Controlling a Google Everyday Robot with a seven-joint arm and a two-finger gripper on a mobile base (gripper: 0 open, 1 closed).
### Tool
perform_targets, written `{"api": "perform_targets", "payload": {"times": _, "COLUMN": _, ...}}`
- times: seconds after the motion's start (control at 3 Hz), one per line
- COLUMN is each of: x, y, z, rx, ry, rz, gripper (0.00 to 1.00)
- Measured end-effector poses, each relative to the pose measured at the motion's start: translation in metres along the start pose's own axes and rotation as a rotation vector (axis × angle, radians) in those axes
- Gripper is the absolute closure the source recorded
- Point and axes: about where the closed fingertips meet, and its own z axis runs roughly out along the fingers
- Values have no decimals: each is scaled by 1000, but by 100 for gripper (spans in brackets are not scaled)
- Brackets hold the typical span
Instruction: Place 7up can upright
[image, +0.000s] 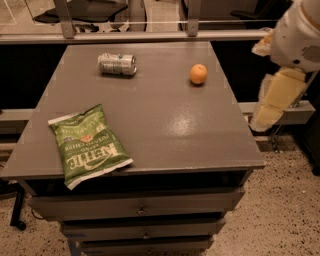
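Observation:
The 7up can (116, 64) lies on its side on the grey table (165, 125), near the far left part of the top. It is silvery with green markings, and its long axis runs left to right. My gripper (274, 102) hangs off the table's right edge, beyond the top, far from the can. It is a cream-coloured piece below the white arm (296, 35). It holds nothing that I can see.
An orange (198, 73) sits on the far right part of the table. A green chip bag (88, 144) lies flat at the front left corner. Drawers (140, 209) run below the top. A rail (150, 35) stands behind the table.

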Motion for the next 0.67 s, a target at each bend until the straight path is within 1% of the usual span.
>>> {"api": "perform_targets", "payload": {"times": 0.67, "x": -126, "y": -72, "z": 42, "rx": 37, "ry": -193, "rz": -69, "gripper": 0}}
